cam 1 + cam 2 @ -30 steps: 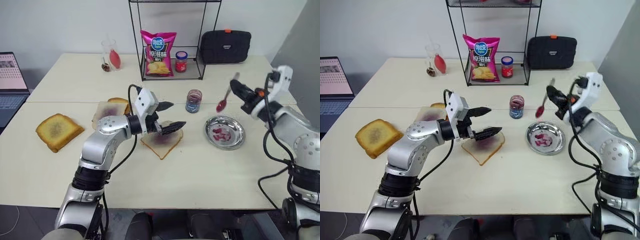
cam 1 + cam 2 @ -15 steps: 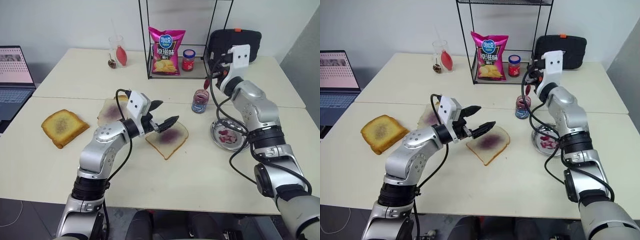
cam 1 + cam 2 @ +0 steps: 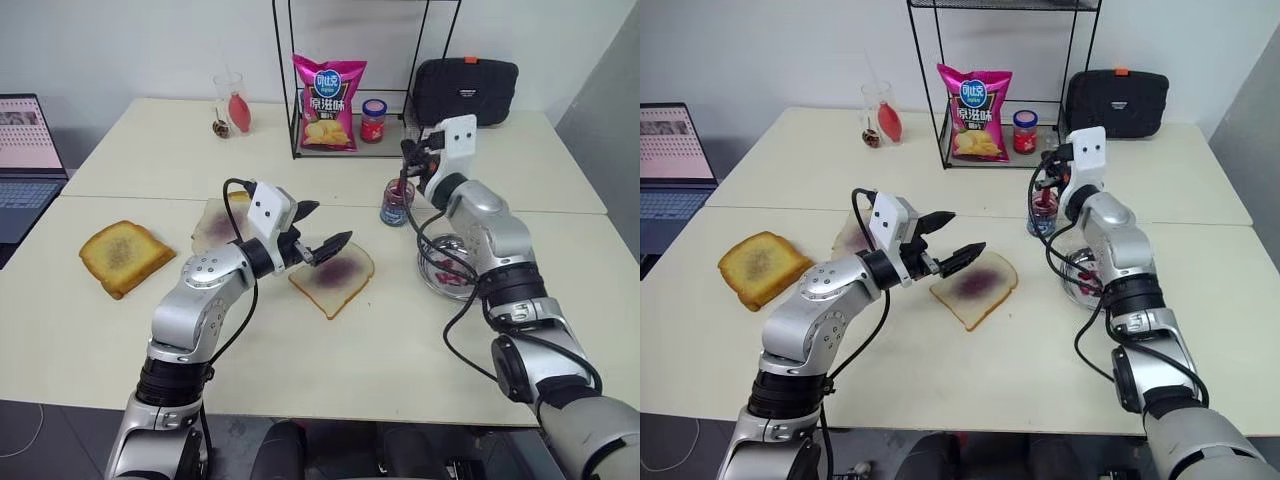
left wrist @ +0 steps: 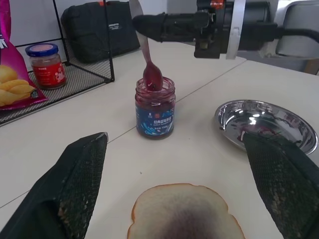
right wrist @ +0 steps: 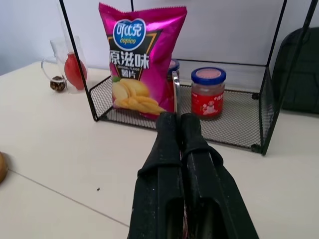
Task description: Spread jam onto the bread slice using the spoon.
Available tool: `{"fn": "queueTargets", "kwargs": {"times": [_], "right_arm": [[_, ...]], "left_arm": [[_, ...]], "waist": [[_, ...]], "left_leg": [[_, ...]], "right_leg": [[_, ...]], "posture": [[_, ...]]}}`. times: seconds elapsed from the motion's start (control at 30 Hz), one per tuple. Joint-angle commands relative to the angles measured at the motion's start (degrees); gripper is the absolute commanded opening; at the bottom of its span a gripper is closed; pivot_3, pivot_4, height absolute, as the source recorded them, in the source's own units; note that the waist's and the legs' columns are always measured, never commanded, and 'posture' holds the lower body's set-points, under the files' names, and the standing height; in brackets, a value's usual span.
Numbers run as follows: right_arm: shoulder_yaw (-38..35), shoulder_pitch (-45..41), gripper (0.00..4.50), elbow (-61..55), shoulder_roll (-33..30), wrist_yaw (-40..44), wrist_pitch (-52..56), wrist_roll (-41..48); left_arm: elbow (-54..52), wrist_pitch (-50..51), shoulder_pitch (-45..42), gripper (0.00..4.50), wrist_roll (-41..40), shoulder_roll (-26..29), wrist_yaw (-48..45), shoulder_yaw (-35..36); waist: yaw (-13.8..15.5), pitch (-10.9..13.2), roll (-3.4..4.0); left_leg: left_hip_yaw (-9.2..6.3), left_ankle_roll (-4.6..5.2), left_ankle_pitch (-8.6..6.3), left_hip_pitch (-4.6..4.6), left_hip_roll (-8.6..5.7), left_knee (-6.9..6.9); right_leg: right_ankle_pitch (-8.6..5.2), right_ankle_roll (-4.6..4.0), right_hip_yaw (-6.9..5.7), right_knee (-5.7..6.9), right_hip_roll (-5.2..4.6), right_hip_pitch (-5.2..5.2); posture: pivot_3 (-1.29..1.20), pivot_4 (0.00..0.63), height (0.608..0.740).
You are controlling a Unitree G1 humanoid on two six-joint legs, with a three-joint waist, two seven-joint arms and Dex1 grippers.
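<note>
Now the right hand (image 4: 149, 27), clamped on the spoon (image 4: 149, 62), dips its bowl into the jam jar (image 4: 155, 108).

Head stereo pair looks down over table (image 3: 330, 380), wrist cams close, level.

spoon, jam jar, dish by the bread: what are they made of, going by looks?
Spoon: polished metal by its silver shine, bowl smeared purple-red.
Jam jar: clear glass or plastic, can't tell which; dark jam shows through, blue label.
Dish: likely stainless steel, mirror-bright highlights, jam smears inside.
</note>
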Motion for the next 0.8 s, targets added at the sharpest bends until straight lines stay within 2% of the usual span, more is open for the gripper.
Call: {"fn": "queueTargets", "kwargs": {"times": [0.03,0.27,0.37,0.57,0.8], "right_arm": [[-1.2,0.9,0.02,-3.2,0.6,-0.2,0.8,-0.9],[-3.4,1.8,0.02,0.2,1.8,-0.8,1.7,-0.6],[-6.5,0.7,0.02,2.2,3.0,-1.8,3.2,1.2],[-17.1,-3.3,0.02,3.7,6.2,-6.3,10.2,10.6],[-22.7,-4.8,0.02,1.8,7.0,-9.6,15.2,15.8]], "left_arm": [[-2.7,-0.2,-0.5,4.50,-0.8,0.8,0.1,1.3],[-2.9,-0.2,-0.5,4.50,-0.9,0.9,0.4,1.2],[-2.8,-0.3,-0.7,4.50,-1.0,0.8,0.4,1.1],[-2.0,-0.7,-1.1,4.50,-0.8,0.7,0.3,1.0],[-1.6,-0.9,-1.5,4.50,-0.7,0.3,0.2,0.5]], "waist": [[0.0,0.0,0.00],[-0.1,0.0,0.00],[-0.1,0.0,0.00],[-0.1,0.0,0.00],[-0.2,0.0,0.00]], "left_leg": [[0.01,0.00,0.00,0.00,0.00,0.00],[0.01,0.00,0.00,0.00,0.00,0.01],[0.00,0.00,0.00,0.01,0.00,0.01],[0.01,0.00,0.00,0.02,0.00,0.02],[0.02,0.00,0.00,0.00,0.00,0.00]], "right_leg": [[0.00,0.00,0.01,0.00,0.00,0.00],[0.00,0.00,0.01,0.01,0.00,0.00],[0.00,0.00,0.00,0.01,0.00,0.01],[0.02,-0.01,0.01,0.02,0.00,0.01],[0.02,-0.01,0.01,0.00,0.01,0.01]], "posture": [[0.00,0.150,0.740],[0.00,0.150,0.740],[0.00,0.150,0.740],[0.00,0.150,0.740],[0.00,0.150,0.740]]}}
